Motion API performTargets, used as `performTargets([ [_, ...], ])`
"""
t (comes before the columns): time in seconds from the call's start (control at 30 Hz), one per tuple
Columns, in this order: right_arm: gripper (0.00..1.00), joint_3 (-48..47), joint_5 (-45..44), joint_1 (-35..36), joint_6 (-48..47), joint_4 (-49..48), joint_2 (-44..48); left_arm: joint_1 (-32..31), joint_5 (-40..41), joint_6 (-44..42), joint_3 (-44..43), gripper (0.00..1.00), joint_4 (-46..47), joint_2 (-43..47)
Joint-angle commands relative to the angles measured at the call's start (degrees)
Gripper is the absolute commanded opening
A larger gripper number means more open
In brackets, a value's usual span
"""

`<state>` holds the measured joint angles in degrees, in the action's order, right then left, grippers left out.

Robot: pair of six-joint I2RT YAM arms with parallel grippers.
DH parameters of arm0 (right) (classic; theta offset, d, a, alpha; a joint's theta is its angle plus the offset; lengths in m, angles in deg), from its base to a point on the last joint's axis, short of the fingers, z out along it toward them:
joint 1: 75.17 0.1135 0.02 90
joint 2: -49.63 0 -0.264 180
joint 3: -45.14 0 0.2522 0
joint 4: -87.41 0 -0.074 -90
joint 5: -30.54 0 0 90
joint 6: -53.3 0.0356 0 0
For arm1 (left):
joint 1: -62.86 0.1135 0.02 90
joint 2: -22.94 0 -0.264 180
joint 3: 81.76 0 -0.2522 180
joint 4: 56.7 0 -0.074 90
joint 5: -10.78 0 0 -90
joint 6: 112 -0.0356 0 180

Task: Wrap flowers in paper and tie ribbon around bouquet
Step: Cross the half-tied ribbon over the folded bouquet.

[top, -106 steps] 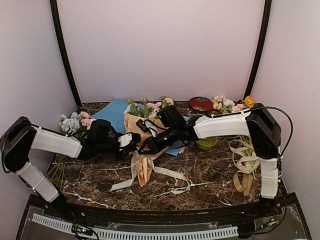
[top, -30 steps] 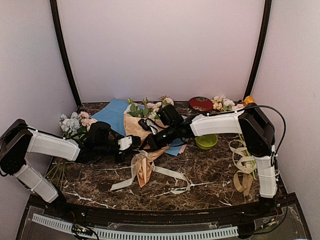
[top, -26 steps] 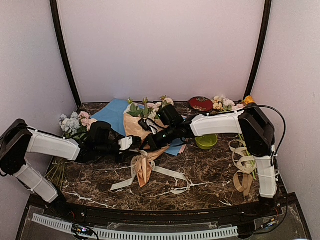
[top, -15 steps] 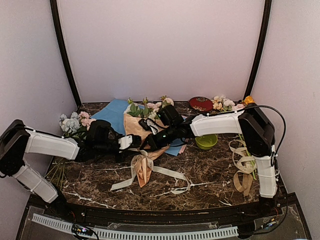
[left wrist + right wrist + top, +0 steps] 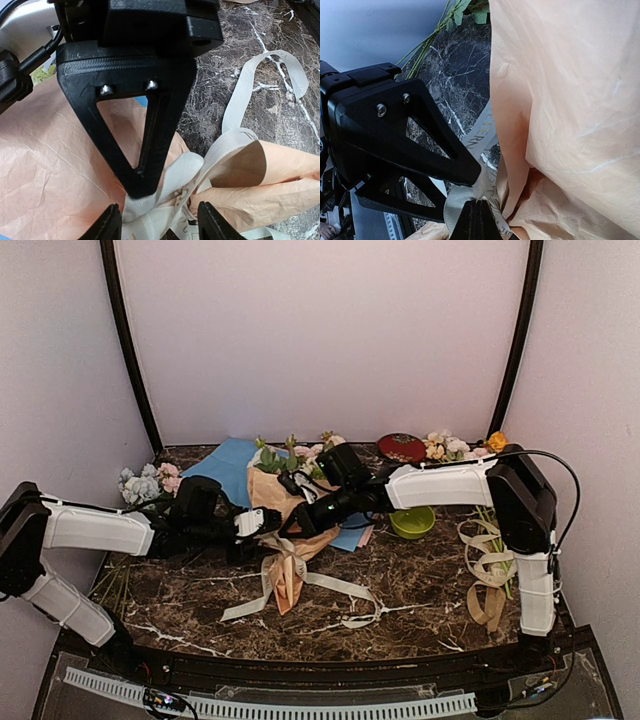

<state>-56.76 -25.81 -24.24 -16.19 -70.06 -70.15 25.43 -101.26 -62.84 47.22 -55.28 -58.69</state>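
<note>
Marble bench point(image 5: 420, 585): bouquet point(image 5: 280, 502) at 12 o'clock. My right end effector point(image 5: 477, 220) pinches the ribbon point(image 5: 480, 137); my left end effector point(image 5: 160, 223) gapes open.

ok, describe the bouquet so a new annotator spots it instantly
On the dark marble table, look at the centre, in front of the light blue sheet. The bouquet is the only bunch in a tan paper cone, with a cream ribbon tied near its narrow end; the other bunches lie unwrapped at the sides.
</note>
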Motion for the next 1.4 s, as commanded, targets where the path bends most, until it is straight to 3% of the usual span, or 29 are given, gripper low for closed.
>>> performTargets([
  [0.0, 0.00, 0.88, 1.98, -0.21, -0.60, -1.85, 2.11, 0.69, -0.87, 0.39, -2.71, 0.53, -0.65, -1.48],
  [0.3, 0.00, 0.36, 4.77, -0.22, -1.08, -0.91, 1.11, 0.72, 0.68, -3.12, -3.98, 0.51, -0.29, -4.78],
  [0.47, 0.00, -1.18, 7.11, -0.20, -2.69, 0.85, 0.38, 0.70, 2.28, -2.78, -3.26, 0.31, 2.97, -4.89],
  [0.63, 0.06, -2.47, 6.56, -0.50, -5.05, 3.81, 0.47, 0.69, -0.41, -1.97, -2.40, 0.27, 4.12, -4.35],
  [0.77, 0.16, -2.81, 4.71, -1.56, -5.40, 4.43, 1.28, 0.71, -0.37, -1.86, -2.52, 0.24, 3.66, -5.00],
  [0.87, 0.22, -1.86, 3.30, -2.70, -3.85, 3.15, 1.85, 0.71, -0.46, -1.89, -2.56, 0.24, 3.49, -5.22],
  [1.13, 0.22, -3.05, 0.30, -3.02, -2.59, 5.15, -0.48, 0.69, -0.02, -2.07, -2.93, 0.27, 2.87, -6.84],
  [1.37, 0.27, -2.67, -1.54, -2.95, -1.65, 4.79, -0.30, 0.69, 0.20, -1.86, -3.96, 0.38, 2.02, -8.54],
])
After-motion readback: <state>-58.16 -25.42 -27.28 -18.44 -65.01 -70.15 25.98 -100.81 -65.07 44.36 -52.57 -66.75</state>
